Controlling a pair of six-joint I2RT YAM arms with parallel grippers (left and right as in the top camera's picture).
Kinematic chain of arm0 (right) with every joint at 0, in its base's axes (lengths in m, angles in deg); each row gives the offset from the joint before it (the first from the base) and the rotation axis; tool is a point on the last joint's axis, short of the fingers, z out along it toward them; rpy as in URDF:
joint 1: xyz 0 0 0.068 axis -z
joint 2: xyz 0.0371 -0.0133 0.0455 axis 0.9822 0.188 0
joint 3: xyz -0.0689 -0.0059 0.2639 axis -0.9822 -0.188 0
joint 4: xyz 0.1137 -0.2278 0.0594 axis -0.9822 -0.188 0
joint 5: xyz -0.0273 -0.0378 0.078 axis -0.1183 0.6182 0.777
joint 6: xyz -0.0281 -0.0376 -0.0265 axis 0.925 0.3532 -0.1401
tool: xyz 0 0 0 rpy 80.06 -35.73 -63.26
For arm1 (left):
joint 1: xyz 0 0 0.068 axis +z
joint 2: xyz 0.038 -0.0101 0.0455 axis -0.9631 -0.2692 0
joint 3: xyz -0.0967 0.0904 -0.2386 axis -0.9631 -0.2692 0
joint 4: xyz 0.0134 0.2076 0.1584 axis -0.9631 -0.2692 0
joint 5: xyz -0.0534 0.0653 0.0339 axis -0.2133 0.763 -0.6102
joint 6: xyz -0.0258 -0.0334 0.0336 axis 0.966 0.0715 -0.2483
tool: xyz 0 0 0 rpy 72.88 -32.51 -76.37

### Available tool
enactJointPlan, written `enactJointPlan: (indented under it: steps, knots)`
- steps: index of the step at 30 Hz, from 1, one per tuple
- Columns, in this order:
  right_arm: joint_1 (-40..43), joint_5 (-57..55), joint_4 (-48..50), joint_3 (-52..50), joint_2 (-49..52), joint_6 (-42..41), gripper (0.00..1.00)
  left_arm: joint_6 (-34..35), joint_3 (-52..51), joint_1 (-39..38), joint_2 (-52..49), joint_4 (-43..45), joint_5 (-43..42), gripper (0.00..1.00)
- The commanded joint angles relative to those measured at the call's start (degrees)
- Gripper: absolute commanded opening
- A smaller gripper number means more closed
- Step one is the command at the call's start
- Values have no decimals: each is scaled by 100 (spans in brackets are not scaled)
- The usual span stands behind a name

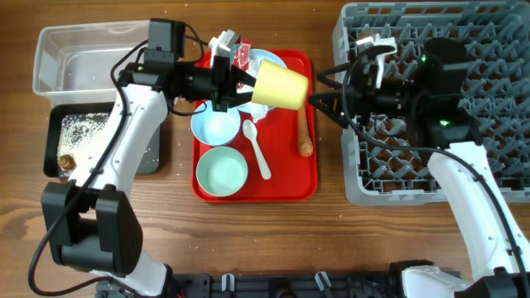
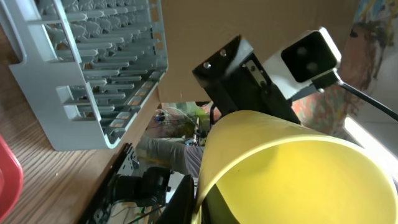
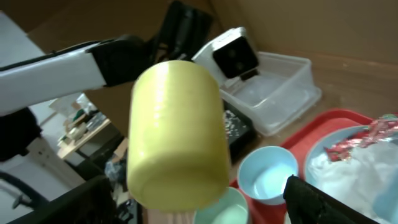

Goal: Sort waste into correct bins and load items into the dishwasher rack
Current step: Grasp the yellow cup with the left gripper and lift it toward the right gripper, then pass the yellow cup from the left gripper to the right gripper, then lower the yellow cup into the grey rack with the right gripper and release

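left gripper (image 1: 242,88) is clamped on the rim of the yellow cup (image 1: 281,85), held on its side above the top of the red tray (image 1: 290,186), while the right gripper (image 1: 321,89) stands jaws apart just past the tray's right edge, at the cup's base. left wrist: cup (image 2: 292,174) fills the lower right. right wrist: cup (image 3: 174,130) hangs base-first above the tray (image 3: 311,134).

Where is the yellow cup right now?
Overhead, the yellow cup is held sideways by the left gripper above the red tray, facing the open right gripper.
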Motion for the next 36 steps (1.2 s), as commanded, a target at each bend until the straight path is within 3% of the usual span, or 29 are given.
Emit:
enactJointPlan:
  steps: [1,9,17,20,22,26,28,30,33,36]
  knots:
    - [-190,321,129,90,0,-210,91,-26,61,-208,118,9,72,4]
    - [-656,-26,120,90,2,-210,80,-2,61,-278,120,48,120,4]
    - [-673,-26,20,90,7,-208,80,376,61,-278,120,511,76,4]
    - [-671,-26,28,90,7,-201,62,424,61,-278,120,564,79,4]
    - [-669,-26,83,90,7,-203,55,424,61,-278,120,562,79,6]
    - [-658,-57,341,92,-42,-367,51,422,61,-278,118,562,83,18]
    - [-643,-199,358,92,-162,-409,51,420,59,-278,118,560,149,31]
    - [-531,-332,284,92,-284,-516,51,365,59,-275,118,562,212,38]
    - [24,-872,-466,92,-664,-481,50,-61,59,-271,118,466,518,46]
    - [774,-1521,-1663,92,-1202,-160,51,-195,59,-273,118,315,1469,53]
